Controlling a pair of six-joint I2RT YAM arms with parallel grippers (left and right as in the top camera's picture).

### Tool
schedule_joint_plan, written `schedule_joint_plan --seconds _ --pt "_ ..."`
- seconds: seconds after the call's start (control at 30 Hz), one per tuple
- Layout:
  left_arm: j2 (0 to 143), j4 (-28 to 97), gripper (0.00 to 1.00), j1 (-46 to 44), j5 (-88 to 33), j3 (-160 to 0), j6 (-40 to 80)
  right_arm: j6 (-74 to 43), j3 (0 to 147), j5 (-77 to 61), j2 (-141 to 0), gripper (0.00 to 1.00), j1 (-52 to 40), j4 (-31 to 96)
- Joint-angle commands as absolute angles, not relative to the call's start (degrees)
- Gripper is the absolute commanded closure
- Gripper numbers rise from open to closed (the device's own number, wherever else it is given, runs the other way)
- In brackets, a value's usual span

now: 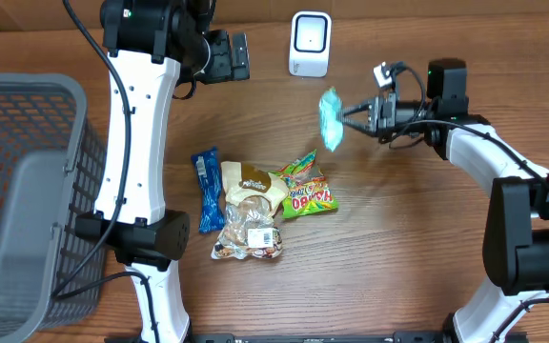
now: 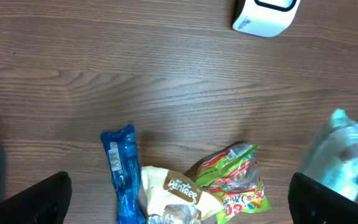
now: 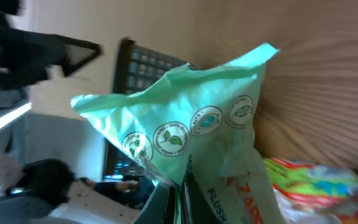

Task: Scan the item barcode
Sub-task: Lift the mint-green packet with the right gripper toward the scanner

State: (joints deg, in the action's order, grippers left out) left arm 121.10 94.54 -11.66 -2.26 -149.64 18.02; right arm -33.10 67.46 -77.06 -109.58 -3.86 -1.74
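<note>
My right gripper [image 1: 348, 116] is shut on a pale teal packet [image 1: 331, 118] and holds it in the air, below and to the right of the white barcode scanner [image 1: 310, 43]. In the right wrist view the teal packet [image 3: 191, 124] fills the frame, its lower edge pinched in the right gripper [image 3: 182, 202]. No barcode shows on it. My left gripper [image 1: 227, 55] hangs open and empty at the back, left of the scanner. Its view looks down on the scanner [image 2: 266, 15] and the teal packet [image 2: 344, 155], with the left gripper [image 2: 179, 205] spread wide.
A pile of snacks lies mid-table: a blue packet [image 1: 206, 189], a cream bag with a brown label, a green candy bag [image 1: 305, 186] and a clear bag [image 1: 248, 235]. A grey mesh basket [image 1: 27, 191] stands at the left edge.
</note>
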Motion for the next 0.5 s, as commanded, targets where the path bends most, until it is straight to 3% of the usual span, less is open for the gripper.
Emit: schedule_joint_plan --seconds 0.0,0.23,0.4,0.43,0.47 --pt "121.49 94.41 0.00 -12.08 -2.59 -149.82 18.22 -49.41 68.25 -85.54 -110.41 0.96 -4.78 -14.94" --pt "121.49 94.41 0.00 -12.08 -2.59 -149.82 18.22 -68.88 68.34 -89.95 -110.39 0.96 -4.75 -45.47" --pt "121.49 94.41 0.00 -12.08 -2.59 -149.82 18.22 -102.08 68.38 -89.91 -110.34 0.97 -4.86 -79.57" --pt "121.49 94.41 0.00 -12.08 -2.59 -149.82 18.22 -113.25 68.40 -89.45 -110.24 0.97 -4.86 -90.78" --pt "121.49 94.41 0.00 -12.08 -2.59 -149.82 18.22 -114.02 68.40 -89.21 -109.82 0.97 -4.86 -90.02"
